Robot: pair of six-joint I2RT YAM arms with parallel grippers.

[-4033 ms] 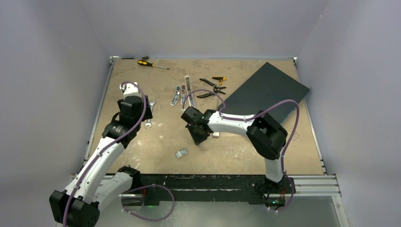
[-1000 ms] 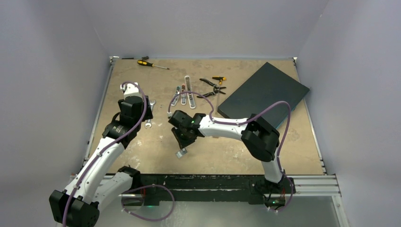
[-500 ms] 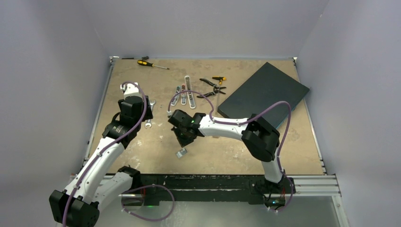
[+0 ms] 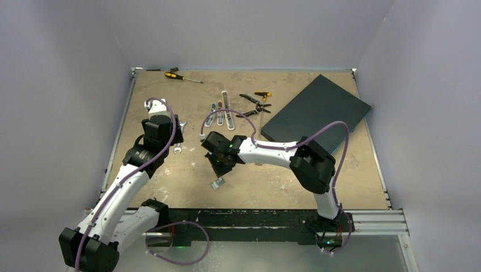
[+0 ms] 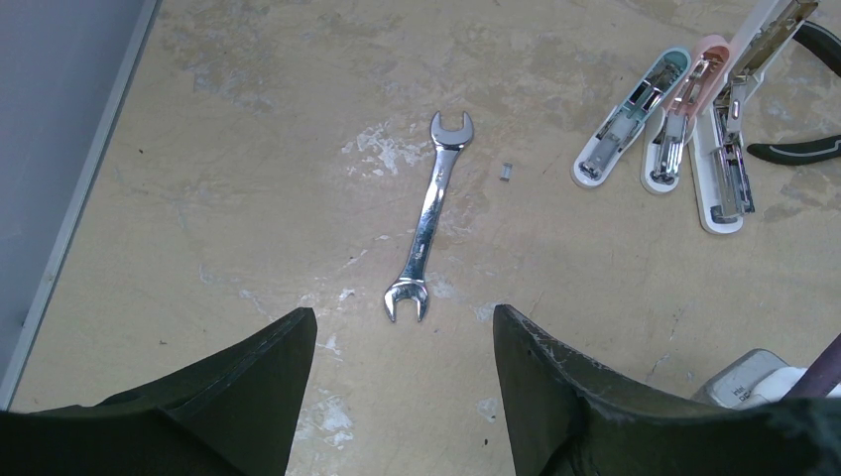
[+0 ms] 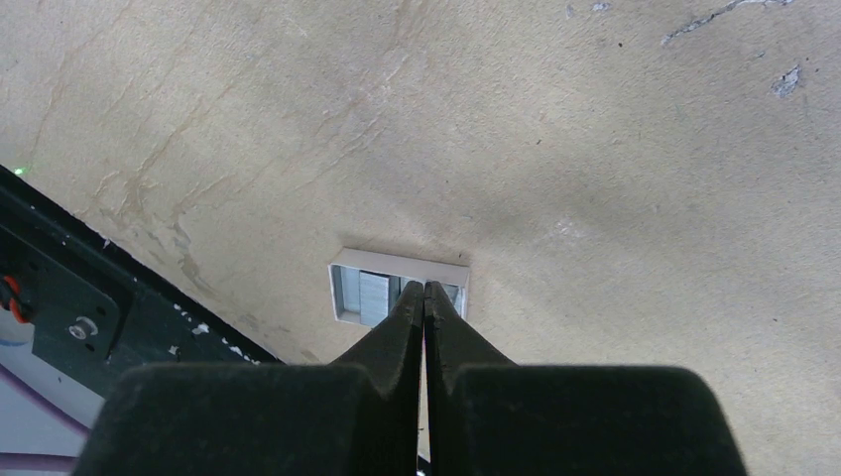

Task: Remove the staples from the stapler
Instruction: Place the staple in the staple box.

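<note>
Sandy, scuffed tabletop (image 4: 266, 184) enclosed by pale walls is being viewed from above and from both wrists. The right claw (image 6: 424, 290) is being held fully closed, its tips pressed together with nothing visible between them, directly over a small white box (image 6: 397, 260). Grey ribbed staples (image 6: 372, 291) are being kept inside that box, just left of the tips. The left claw (image 5: 402, 322) is being held open and empty above a wrench (image 5: 428, 208). Ahead of it and slightly to its right, one tiny staple block (image 5: 505, 173) is lying loose. Farther right, three opened staplers (image 5: 635, 117) are lying side by side; whether strips remain in their channels cannot be told.

Judged step: removed staples are being gathered into the box.

Judged next move: the right claw is being required to rise clear, open, and be carried to the loose block or a stapler channel. A narrow, well-centred pinch is being called for there, since such small strips are easily scattered.
</note>
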